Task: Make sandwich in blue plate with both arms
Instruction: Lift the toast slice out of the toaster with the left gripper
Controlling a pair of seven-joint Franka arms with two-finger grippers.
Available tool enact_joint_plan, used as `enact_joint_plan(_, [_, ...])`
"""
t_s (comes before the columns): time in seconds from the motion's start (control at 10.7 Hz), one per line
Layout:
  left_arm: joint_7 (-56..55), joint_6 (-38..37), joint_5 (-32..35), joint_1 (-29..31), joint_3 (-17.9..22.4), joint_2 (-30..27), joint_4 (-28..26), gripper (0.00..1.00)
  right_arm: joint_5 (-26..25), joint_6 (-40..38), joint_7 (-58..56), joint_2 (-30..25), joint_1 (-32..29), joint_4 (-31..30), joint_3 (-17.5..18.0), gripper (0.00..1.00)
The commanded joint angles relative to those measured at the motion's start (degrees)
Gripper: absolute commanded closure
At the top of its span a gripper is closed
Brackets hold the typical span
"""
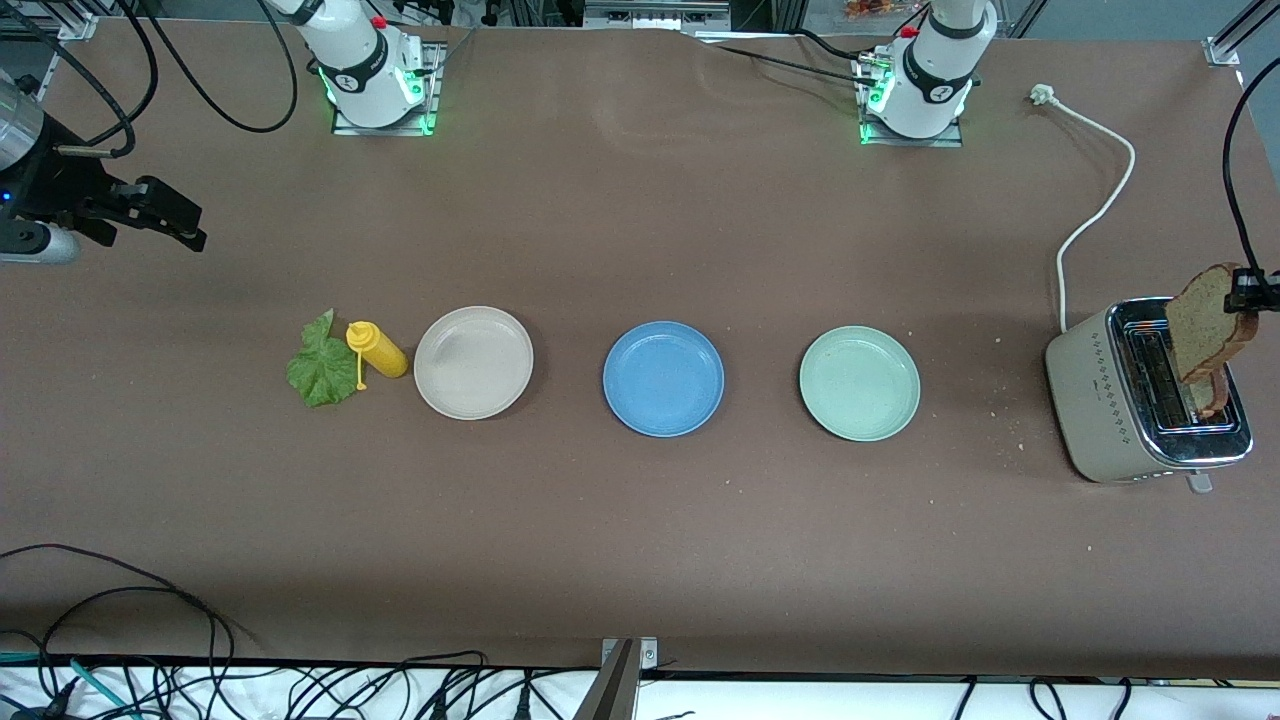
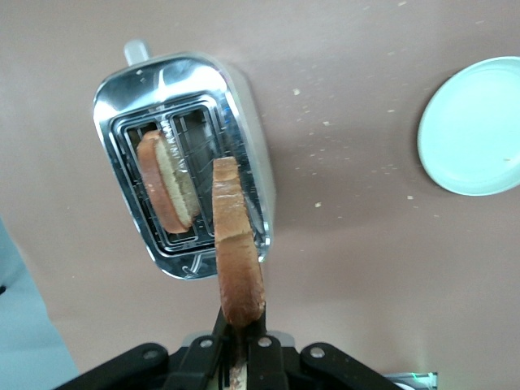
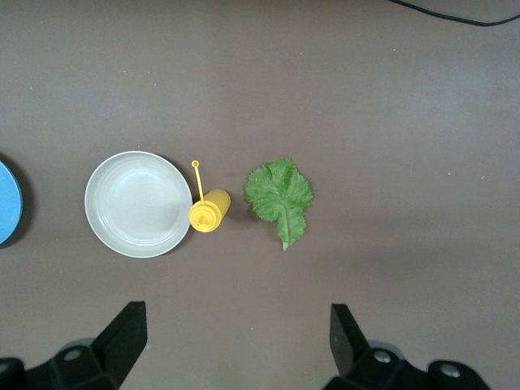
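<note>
The blue plate point(image 1: 663, 378) sits bare at the table's middle. My left gripper point(image 1: 1250, 290) is shut on a slice of brown toast point(image 1: 1208, 322) and holds it upright over the toaster point(image 1: 1110, 400); the wrist view shows the slice point(image 2: 236, 244) edge-on between the fingers point(image 2: 262, 351). A second slice point(image 2: 166, 183) stands in a toaster slot point(image 1: 1212, 398). The green lettuce leaf point(image 1: 322, 364) lies on the table toward the right arm's end, also in the right wrist view point(image 3: 280, 195). My right gripper point(image 1: 175, 222) is open and empty, up over the table's right-arm end point(image 3: 236, 341).
A yellow squeeze bottle point(image 1: 376, 349) lies between the lettuce and a beige plate point(image 1: 473, 361). A pale green plate point(image 1: 859, 383) sits between the blue plate and the toaster. The toaster's white cord point(image 1: 1095, 210) runs toward the left arm's base. Crumbs lie near the toaster.
</note>
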Motion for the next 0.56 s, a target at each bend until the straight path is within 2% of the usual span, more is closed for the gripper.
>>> enact_joint_plan(0.0, [1.82, -2.82, -4.8, -0.93, -1.78, -0.03, 3.02, 1.0, 0.69, -0.95, -0.01, -0.1, 0.05, 0.76, 0.0, 0.0])
enact_joint_plan(0.19, [1.12, -2.82, -5.25, -1.98, -3.45, 0.85, 3.02, 1.0, 0.69, -0.95, -0.01, -0.1, 0.05, 0.76, 0.0, 0.0])
enact_joint_plan(0.47, [-3.6, -2.82, -7.79, -7.5, -3.46, 3.13, 2.93, 1.0, 0.69, -0.95, -0.01, -0.1, 0.05, 0.76, 0.0, 0.0])
